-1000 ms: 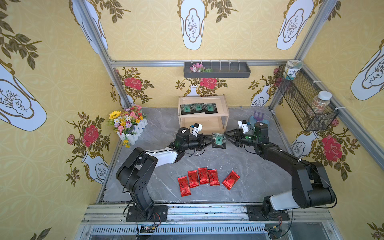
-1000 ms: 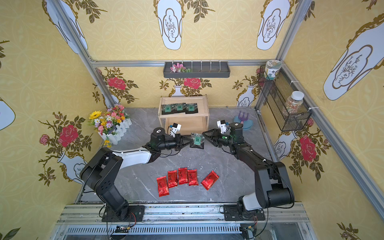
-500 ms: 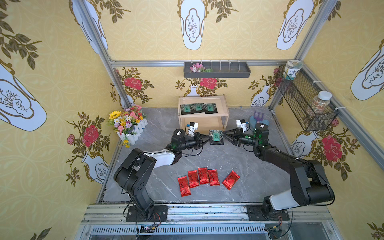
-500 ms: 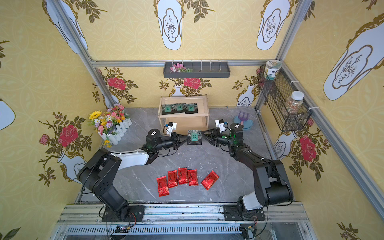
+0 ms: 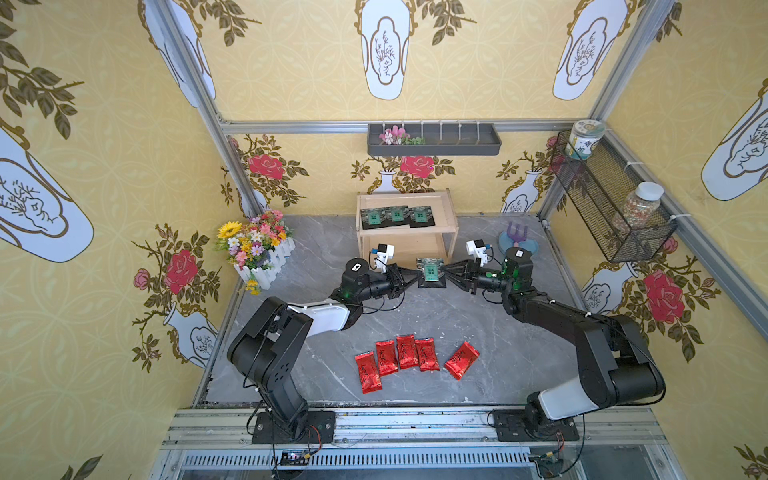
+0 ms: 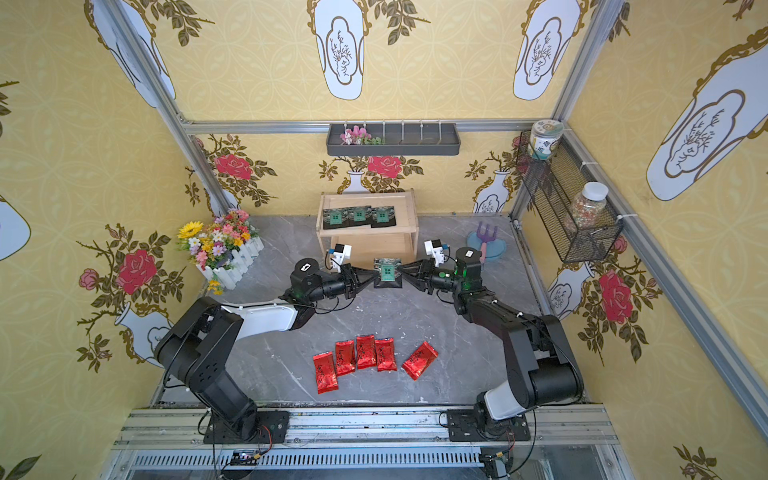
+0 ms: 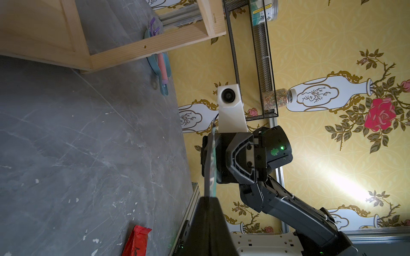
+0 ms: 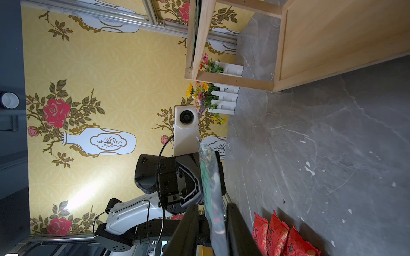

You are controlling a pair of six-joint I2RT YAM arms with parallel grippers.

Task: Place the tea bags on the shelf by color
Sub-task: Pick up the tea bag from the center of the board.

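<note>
Left hand pinches black tea bag; right hand straddles its opposite edge, unclamped. Risk: early left release drops it.

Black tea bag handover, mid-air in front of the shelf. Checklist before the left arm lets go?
1. Grip of left gripper on the held black tea bag: ok, shut on its edge.
2. Clamp of right gripper on it: not ok. In the right wrist view its fingers stand astride the bag with gaps.
3. Bag clear of table and shelf: ok, held in the air.
4. Room on the top tier beside the three shelved black bags: ok, bare wood on the right-arm side.
5. Five red tea bags clear of both arms: ok.
</note>
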